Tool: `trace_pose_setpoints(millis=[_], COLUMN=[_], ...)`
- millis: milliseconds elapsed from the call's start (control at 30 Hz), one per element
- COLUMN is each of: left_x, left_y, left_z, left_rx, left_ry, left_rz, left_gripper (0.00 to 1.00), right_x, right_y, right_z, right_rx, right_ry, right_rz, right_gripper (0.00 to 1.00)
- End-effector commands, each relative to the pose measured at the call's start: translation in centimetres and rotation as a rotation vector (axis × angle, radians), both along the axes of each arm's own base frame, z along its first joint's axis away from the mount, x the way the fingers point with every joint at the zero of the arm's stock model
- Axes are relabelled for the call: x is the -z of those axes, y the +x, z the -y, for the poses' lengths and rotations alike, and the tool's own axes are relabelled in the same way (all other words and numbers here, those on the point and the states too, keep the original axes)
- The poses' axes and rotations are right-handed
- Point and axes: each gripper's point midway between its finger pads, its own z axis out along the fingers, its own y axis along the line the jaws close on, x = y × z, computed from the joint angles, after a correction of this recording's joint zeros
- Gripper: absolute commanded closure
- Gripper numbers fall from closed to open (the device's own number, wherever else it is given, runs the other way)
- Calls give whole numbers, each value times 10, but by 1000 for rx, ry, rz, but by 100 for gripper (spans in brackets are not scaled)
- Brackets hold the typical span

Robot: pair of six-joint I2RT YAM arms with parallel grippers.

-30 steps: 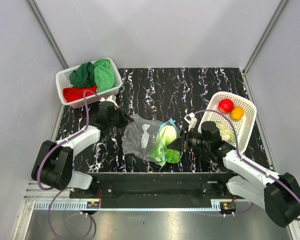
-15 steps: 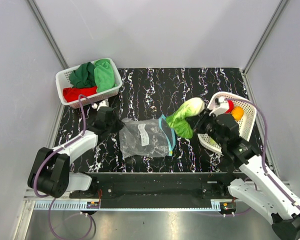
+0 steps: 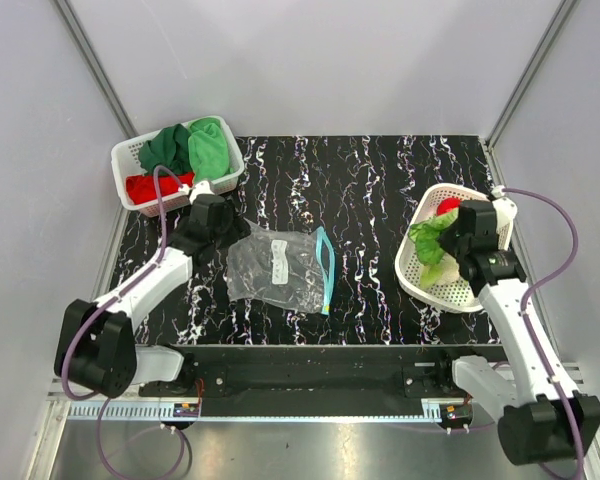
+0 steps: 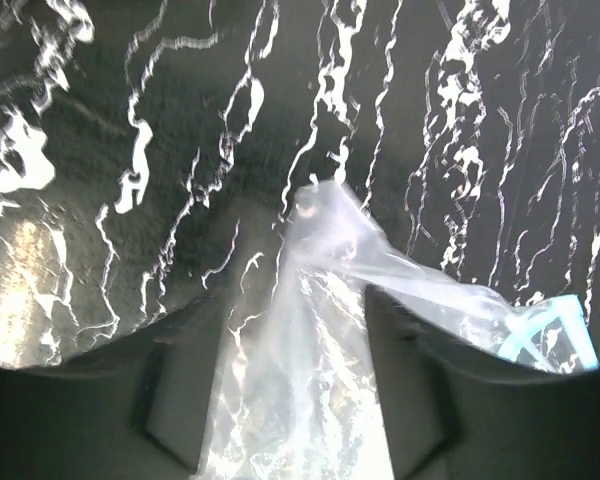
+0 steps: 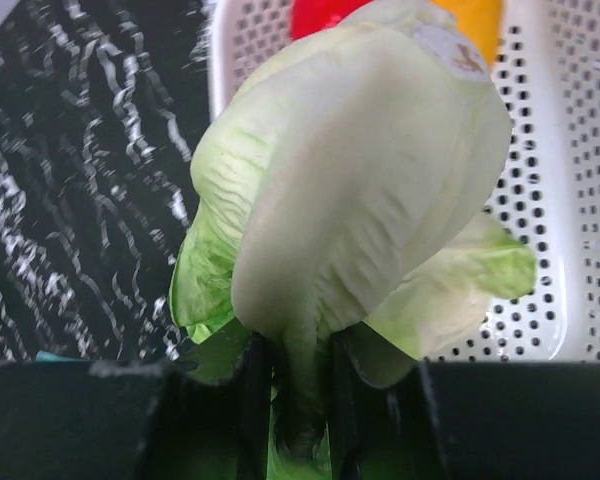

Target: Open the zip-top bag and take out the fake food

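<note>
**Zip-top bag emptied, last piece over the basket**

Zip-top bag [image 3: 280,270] lies flat on the black marbled table [image 3: 380,190], between the two arms, with its teal strip on the right edge. It looks empty now; a second ago a green and pale piece still filled its mouth. The left gripper [image 3: 228,228] sits at the bag's far-left corner. It was pinching that corner until a moment ago, and its fingers [image 4: 185,400] now stand apart with the film lying loose between them.

The right gripper [image 3: 448,240] has swung away from the bag and now hangs over the white basket [image 3: 458,297] on the right. Its jaws are closed narrowly on the stem of the cabbage-like piece [image 5: 360,190] of fake food. A red piece [image 3: 446,206] and an orange piece [image 5: 470,15] already lie in that basket.

At the far left, the second basket [image 3: 130,190] with its cloths [image 3: 195,148] has not changed.

As I judge it, the removal is all but finished: only letting the cabbage go remains.
</note>
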Motion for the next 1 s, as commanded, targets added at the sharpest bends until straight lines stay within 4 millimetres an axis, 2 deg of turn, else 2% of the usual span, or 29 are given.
trace_pose_setpoints(millis=[0, 33, 133, 167, 200, 233, 267, 333, 367, 400, 467, 567, 667, 733, 767, 800, 833, 867, 967], left_x=[-37, -39, -52, -59, -63, -67, -73, -78, -79, -80, -80, -83, -90, -90, -100, -107, -110, -122, -138], left_y=[0, -3, -15, -21, -27, -33, -40, -57, -68, -74, -93, -114, -149, -163, -173, -180, -186, -198, -222], left_z=[-8, -7, -3, -1, 10, 16, 18, 43, 59, 65, 90, 114, 144, 149, 162, 166, 168, 173, 171], left_rx=[18, 30, 63, 80, 126, 150, 164, 257, 316, 333, 410, 496, 617, 642, 682, 702, 717, 750, 816], left_ry=[84, 94, 142, 141, 145, 146, 148, 135, 117, 91, 24, -28, -86, -135, -197, -234, -265, -336, -481], left_rz=[94, 97, 110, 127, 141, 151, 167, 190, 195, 196, 189, 198, 236, 256, 301, 335, 365, 437, 565], left_gripper=[18, 16, 14, 13, 13, 12, 12, 12, 12, 12, 11, 11, 11, 11, 11, 11, 11, 11, 8], right_x=[-5, 1, 8, 11, 13, 15, 15, 13, 12, 10, 7, 1, -12, -20, -22, -26, -22, -21, -21], right_y=[17, 19, 29, 29, 30, 32, 32, 33, 33, 32, 25, 7, -11, -21, -26, -30, -45, -52, -77], right_z=[26, 42, 53, 66, 68, 72, 75, 68, 66, 56, 51, 44, 19, -20, -38, -55, -90, -105, -134], right_rx=[83, 131, 145, 180, 174, 179, 172, 125, 116, 72, 59, 29, -50, -191, -257, -322, -455, -493, -588], right_ry=[65, 87, 143, 149, 162, 168, 159, 170, 170, 209, 213, 204, 250, 291, 304, 323, 339, 363, 376], right_rz=[14, 7, 14, 12, 8, 4, 1, 8, 13, 21, 33, 33, 50, 58, 49, 41, -4, -21, -22], right_gripper=[97, 93, 84, 79, 61, 49, 30, 2, 0, 0, 0, 0, 0, 0, 0, 0, 0, 0, 0])
